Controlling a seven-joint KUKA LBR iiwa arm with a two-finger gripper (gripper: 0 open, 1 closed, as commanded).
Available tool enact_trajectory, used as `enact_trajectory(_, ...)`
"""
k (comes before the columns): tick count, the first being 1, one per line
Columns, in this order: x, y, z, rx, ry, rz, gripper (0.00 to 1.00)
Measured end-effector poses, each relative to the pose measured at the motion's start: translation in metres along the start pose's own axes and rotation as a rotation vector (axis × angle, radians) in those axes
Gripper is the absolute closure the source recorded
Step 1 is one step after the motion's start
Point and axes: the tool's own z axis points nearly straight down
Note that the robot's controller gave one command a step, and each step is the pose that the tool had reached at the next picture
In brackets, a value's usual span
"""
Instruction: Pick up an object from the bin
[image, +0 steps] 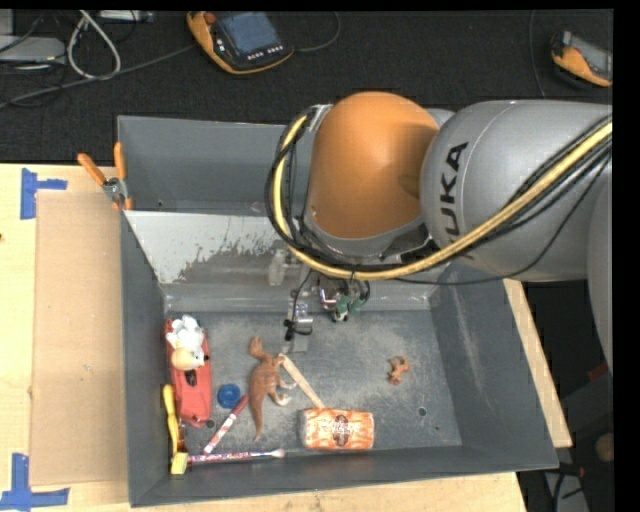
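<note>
Camera view: a brown toy dinosaur (263, 385) lies mid-floor in the bin (200, 245), with a tan stick (301, 383) against it. The gripper (298, 328) hangs just above its head, probably lining up. I cannot tell whether it is open or closed.

This looks like a robotics lab or test cell, not a home or a shop. A big grey industrial arm (520, 190) with KUKA lettering and an orange cover (370, 165) at its wrist (yellow and black cables looped round it) hangs over a grey metal bin (200, 160) of small toys (265, 385). Behind the bin, on a black surface (400, 60), lie loose cables (90, 50) and what may be an orange-and-black handheld control unit (243, 38) with a screen.
</note>
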Motion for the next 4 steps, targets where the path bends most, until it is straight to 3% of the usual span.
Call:
enact_trajectory(1,-0.002,-0.001,-0.004,-0.001,-0.007,0.003,0.00)
enact_trajectory(2,0.013,-0.019,0.030,-0.001,-0.010,-0.094,0.00)
enact_trajectory(3,0.032,-0.034,0.102,0.000,-0.014,-0.252,0.00)
enact_trajectory(4,0.041,-0.054,0.145,0.001,-0.013,-0.500,0.00)
